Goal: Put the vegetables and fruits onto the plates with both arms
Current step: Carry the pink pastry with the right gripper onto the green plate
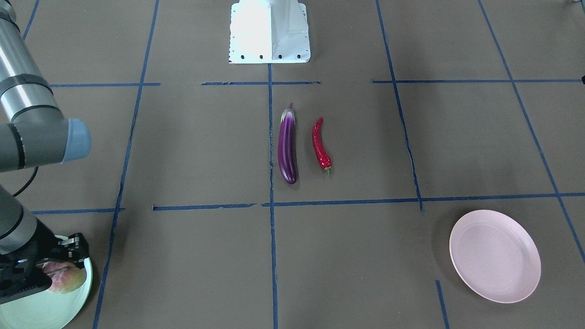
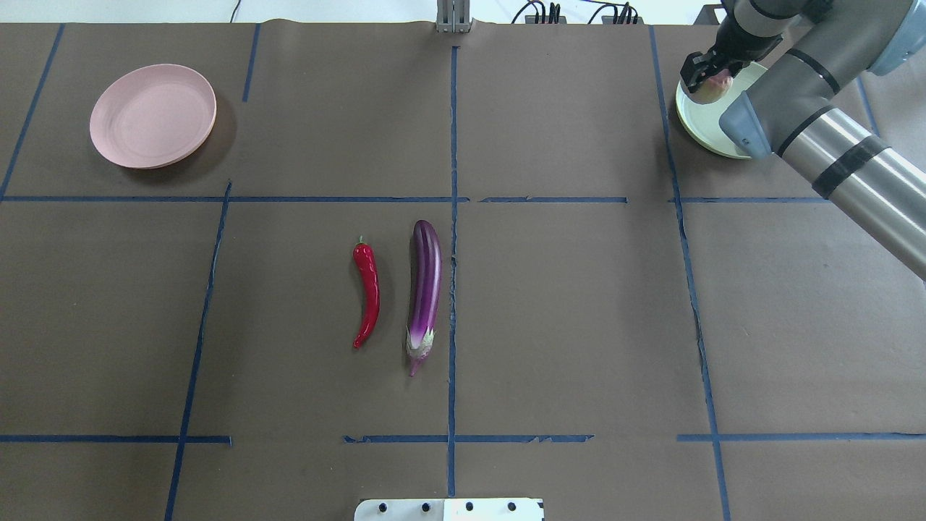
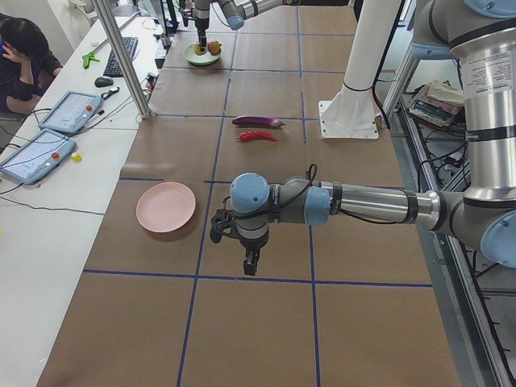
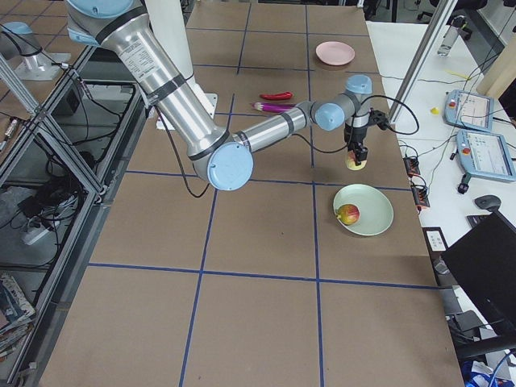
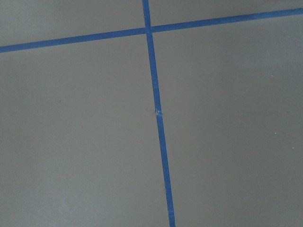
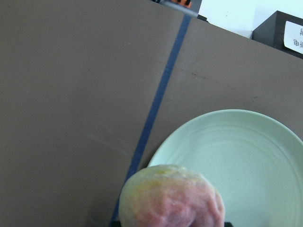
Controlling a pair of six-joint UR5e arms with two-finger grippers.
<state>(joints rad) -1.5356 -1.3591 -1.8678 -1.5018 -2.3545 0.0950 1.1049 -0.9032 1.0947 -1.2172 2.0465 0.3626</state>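
My right gripper [image 2: 707, 77] is shut on the pale pink-and-yellow peach [image 2: 721, 85] and holds it above the left edge of the mint green plate [image 2: 705, 123]. The peach fills the bottom of the right wrist view [image 6: 171, 196], over the plate [image 6: 246, 156]. The pomegranate [image 4: 348, 214] lies on that plate [image 4: 379, 211]. The purple eggplant [image 2: 424, 289] and the red chili [image 2: 368, 293] lie side by side at the table's middle. The pink plate [image 2: 153, 114] is empty at the far left. My left gripper [image 3: 251, 262] hangs over bare table; I cannot tell whether it is open or shut.
The white robot base [image 1: 269, 32] stands at the table's near edge. Blue tape lines [image 5: 158, 123] cross the brown table cover. A side table with tablets [image 3: 68, 111] and a seated operator [image 3: 24, 56] lies beyond the far edge.
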